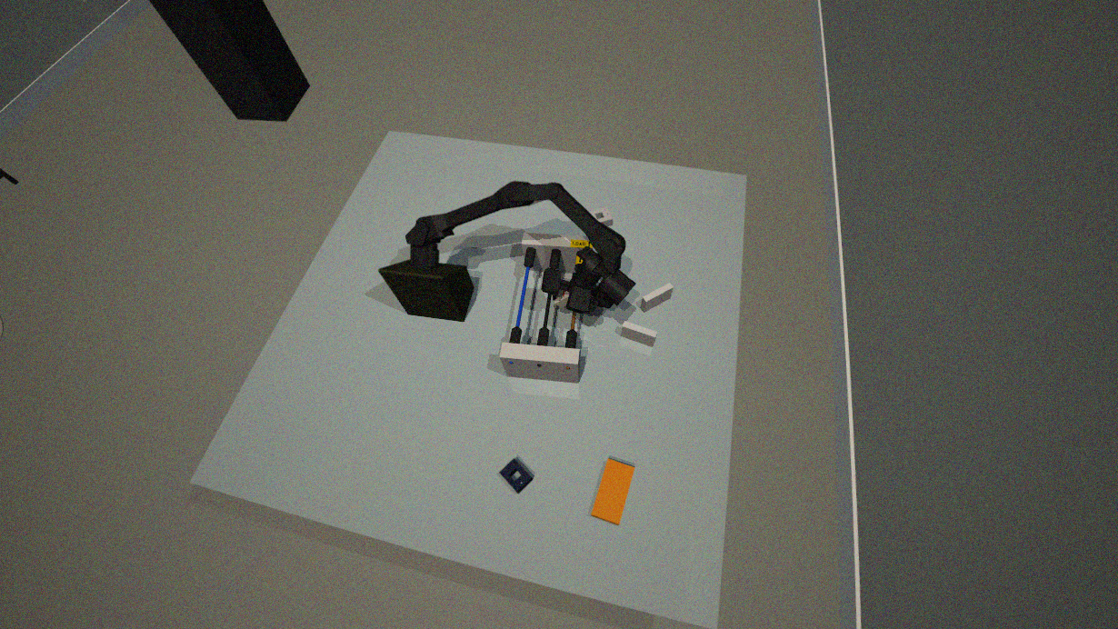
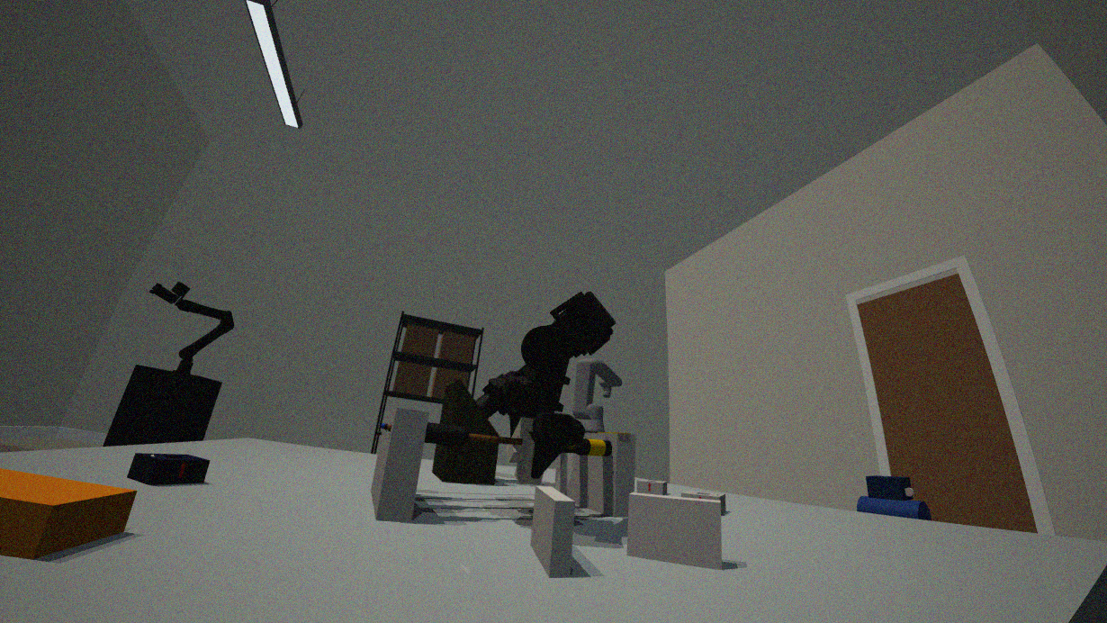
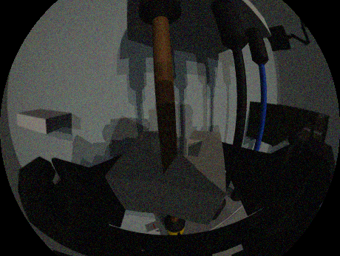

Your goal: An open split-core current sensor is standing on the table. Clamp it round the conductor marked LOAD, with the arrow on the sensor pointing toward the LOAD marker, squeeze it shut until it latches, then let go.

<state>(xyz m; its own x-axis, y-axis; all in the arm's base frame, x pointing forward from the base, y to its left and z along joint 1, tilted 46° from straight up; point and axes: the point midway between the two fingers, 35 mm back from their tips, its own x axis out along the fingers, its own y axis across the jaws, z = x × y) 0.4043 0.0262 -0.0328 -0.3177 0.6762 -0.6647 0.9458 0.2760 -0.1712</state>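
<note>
Bringing two halves of an open sensor [image 1: 561, 297] [image 3: 161, 189] together round the brown conductor [image 1: 573, 321] [image 2: 495, 439] [image 3: 163, 55] looks like the step in hand. The claw [image 1: 564, 291] [image 2: 528, 445] [image 3: 179, 149] stands wide, not far short of fully open, with the sensor caught between its fingers. In the wrist view the conductor runs down into the sensor's body; whether it is fully seated cannot be told, nor can the arrow be read. The yellow band [image 1: 579, 258] [image 2: 599, 446] [image 3: 175, 232] marks the LOAD end beyond.

The sensor is probably light and rigid, with a hinge that gives until the latch bites. Smooth casing could slip or twist, so the best hold is flat on the outer faces of both halves, opposite each other, with an even squeeze. Pressing off centre could pinch the conductor or strain the hinge.

Beside it run a black conductor [image 1: 548, 313] [image 3: 241, 100] and a blue one [image 1: 522, 301] [image 3: 263, 103]. The pale surface [image 1: 328, 406] [image 2: 310, 573] also carries an orange box [image 1: 613, 491] [image 2: 61, 503] and a dark square device [image 1: 514, 471] [image 2: 167, 468], both well apart from the work. The room is dim and grey, with a brown door [image 2: 936, 387], a shelf unit [image 2: 441, 321] and a strip light [image 2: 271, 61] overhead.
</note>
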